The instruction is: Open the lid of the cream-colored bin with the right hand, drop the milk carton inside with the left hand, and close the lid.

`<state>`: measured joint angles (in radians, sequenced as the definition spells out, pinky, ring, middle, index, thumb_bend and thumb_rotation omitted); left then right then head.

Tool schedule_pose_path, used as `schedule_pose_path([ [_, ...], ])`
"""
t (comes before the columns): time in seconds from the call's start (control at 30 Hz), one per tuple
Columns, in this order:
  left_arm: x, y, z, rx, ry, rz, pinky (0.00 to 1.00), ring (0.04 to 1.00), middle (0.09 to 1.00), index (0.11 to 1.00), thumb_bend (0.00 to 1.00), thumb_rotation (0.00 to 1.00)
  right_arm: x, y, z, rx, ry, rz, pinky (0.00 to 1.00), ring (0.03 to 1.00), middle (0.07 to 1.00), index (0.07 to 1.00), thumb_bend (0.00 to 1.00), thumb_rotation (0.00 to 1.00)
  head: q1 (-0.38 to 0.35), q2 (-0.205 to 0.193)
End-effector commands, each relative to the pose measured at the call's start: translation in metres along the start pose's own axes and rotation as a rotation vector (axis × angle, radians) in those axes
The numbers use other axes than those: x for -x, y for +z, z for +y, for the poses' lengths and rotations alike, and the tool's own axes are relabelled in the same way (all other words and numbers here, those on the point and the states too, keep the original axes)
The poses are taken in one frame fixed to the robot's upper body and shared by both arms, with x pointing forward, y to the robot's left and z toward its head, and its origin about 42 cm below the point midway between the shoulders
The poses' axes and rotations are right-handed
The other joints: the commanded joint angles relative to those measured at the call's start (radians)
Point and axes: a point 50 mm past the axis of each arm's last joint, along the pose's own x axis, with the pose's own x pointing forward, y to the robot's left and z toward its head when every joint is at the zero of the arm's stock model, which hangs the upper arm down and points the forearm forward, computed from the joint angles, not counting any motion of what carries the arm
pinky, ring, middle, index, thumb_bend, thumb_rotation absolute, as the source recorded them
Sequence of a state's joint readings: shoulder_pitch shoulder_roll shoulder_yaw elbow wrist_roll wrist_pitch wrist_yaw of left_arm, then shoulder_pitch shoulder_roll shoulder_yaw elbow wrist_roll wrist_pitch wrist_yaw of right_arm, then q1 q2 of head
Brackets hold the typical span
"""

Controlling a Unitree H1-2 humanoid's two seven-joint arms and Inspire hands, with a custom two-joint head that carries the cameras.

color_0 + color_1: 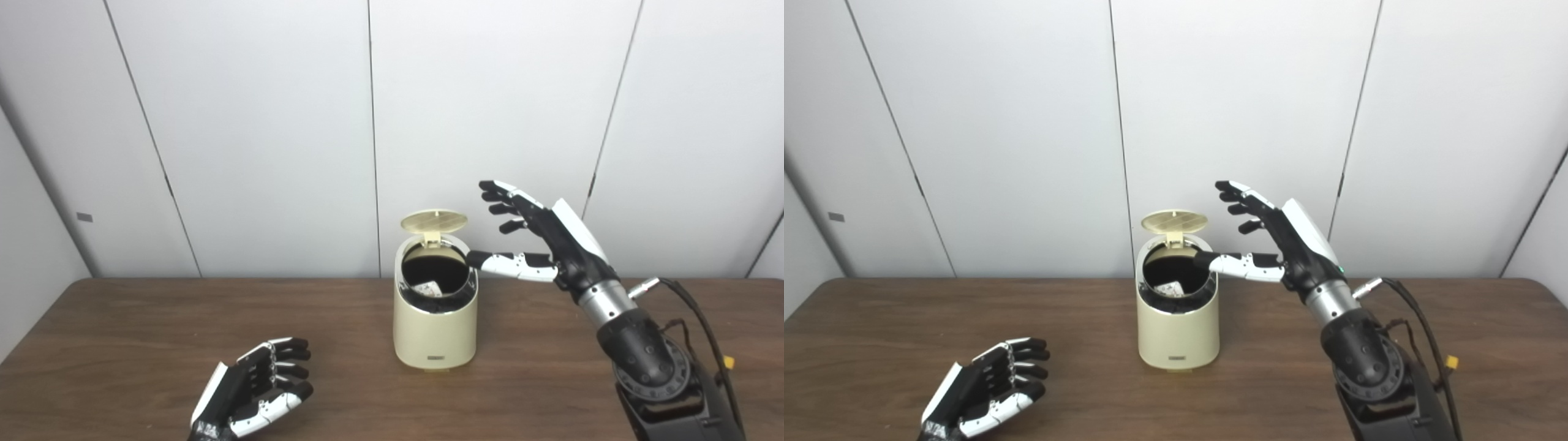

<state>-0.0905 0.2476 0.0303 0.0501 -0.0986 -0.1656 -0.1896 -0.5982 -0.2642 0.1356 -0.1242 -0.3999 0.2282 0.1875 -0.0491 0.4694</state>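
Note:
The cream-colored bin (435, 334) stands mid-table with its round lid (434, 221) hinged up at the back. Inside the dark opening a piece of the milk carton (427, 288) shows, white with print. My right hand (536, 239) hovers to the right of the bin's rim, open, fingers spread upward and the thumb reaching toward the opening's right edge. My left hand (260, 389) rests low on the table at the front left, palm turned inward, fingers loosely curled, holding nothing.
The brown wooden table (122, 343) spreads wide around the bin. White wall panels (257, 122) stand close behind it. A black cable (704, 331) trails from the right forearm at the right edge.

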Motion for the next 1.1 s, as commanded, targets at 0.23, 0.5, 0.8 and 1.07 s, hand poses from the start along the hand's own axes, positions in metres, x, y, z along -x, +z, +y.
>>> schedule_pose_path([
  [0.23,-0.009,0.012,0.003,-0.013,0.005,-0.072,0.52,0.627,0.72,0.753,0.73,0.3,-0.04,0.027,-0.025,0.142,0.029,-0.047,0.69,0.832,0.876,0.88,0.7,0.55,0.008,0.0],
  [0.5,-0.008,0.01,0.002,-0.014,-0.003,-0.067,0.52,0.616,0.709,0.737,0.75,0.32,-0.044,0.03,-0.02,0.241,0.115,-0.083,0.8,0.89,0.888,0.858,0.7,0.57,0.025,0.003],
  [0.8,-0.008,0.011,-0.001,-0.016,-0.006,-0.081,0.52,0.621,0.714,0.735,0.71,0.28,-0.035,0.029,-0.019,0.241,0.175,-0.1,0.86,0.972,0.805,0.699,0.76,0.54,0.042,0.011],
  [1.07,-0.009,0.012,-0.003,-0.016,0.006,-0.078,0.51,0.613,0.707,0.729,0.72,0.27,-0.027,0.031,-0.018,0.268,0.198,-0.156,0.82,0.923,0.729,0.674,0.76,0.54,0.042,0.011],
])
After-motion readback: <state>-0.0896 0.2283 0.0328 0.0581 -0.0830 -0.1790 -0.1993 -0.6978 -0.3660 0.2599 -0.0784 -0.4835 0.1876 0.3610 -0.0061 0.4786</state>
